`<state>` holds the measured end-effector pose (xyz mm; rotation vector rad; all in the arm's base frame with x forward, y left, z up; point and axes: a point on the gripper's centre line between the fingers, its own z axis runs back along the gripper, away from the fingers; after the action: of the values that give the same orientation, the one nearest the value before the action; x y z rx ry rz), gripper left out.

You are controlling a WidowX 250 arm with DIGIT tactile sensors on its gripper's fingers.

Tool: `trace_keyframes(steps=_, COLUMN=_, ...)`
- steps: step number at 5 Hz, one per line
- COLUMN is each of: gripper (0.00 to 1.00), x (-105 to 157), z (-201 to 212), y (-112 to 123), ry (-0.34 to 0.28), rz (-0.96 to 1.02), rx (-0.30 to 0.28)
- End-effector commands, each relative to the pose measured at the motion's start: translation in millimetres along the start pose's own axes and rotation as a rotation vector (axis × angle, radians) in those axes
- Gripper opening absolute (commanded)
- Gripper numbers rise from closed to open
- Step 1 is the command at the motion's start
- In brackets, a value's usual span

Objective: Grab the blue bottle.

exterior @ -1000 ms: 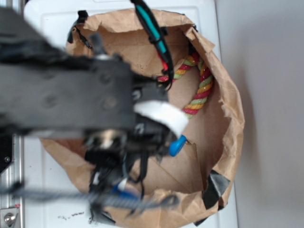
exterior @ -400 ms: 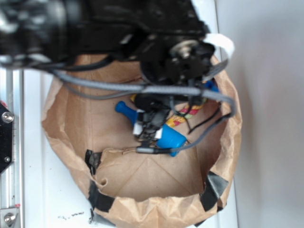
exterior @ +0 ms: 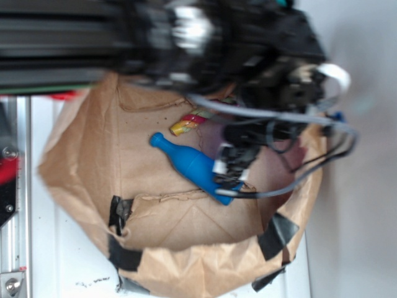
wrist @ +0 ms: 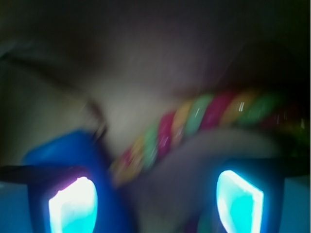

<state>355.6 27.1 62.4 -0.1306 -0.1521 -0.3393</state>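
Blurred close view, two glowing cyan fingertips [wrist: 73, 206] set apart at the bottom, blue bottle [wrist: 73, 153] behind the left one, twisted red-yellow-green rope [wrist: 194, 121] crossing brown paper [wrist: 136, 73]

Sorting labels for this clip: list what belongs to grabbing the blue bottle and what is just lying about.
Belongs to the job:
- blue bottle, lying on its side inside the bag
- pincer, over the bottle's base end

Just lying about:
- twisted rope
- brown paper bag
- black tape patches on the bag

Bright-blue bottle [exterior: 192, 166], red-yellow-green twisted rope [wrist: 194, 127], brown paper bag [exterior: 93, 143].
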Motion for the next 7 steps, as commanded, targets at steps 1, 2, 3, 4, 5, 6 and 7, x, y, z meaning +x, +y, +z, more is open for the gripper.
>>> trace_keyframes(steps=1, gripper=1.00, x=41.7, z=6.3, y=-16.1, ry=-0.051, rz=-0.163, rx=0.003)
trace_keyframes(steps=2, gripper=1.00, x=43.4, z=17.8, y=-3.3, ry=-0.089, rz=-0.198, rx=-0.022)
trace_keyframes(steps=3, gripper=1.00, x=17.5, z=65.6, y=-72.7, ry=-0.181, rz=-0.244, rx=-0.002)
trace_keyframes(steps=4, gripper=1.00, x=-30.4, z=107.7, y=-91.0, ry=-0.258, rz=-0.253, rx=0.013)
trace_keyframes(steps=5, gripper=1.00, x=-70.4, z=132.0, y=-105.1, ry=-0.293, rz=-0.250, rx=0.028)
trace_keyframes(steps=6, gripper=1.00, x=-71.8, z=113.8, y=-103.8, ry=-0.233, rz=-0.278, rx=0.091)
trace_keyframes(steps=7, gripper=1.00, x=-67.2, z=92.9, y=-72.9, ry=-0.173, rz=-0.212, rx=0.155)
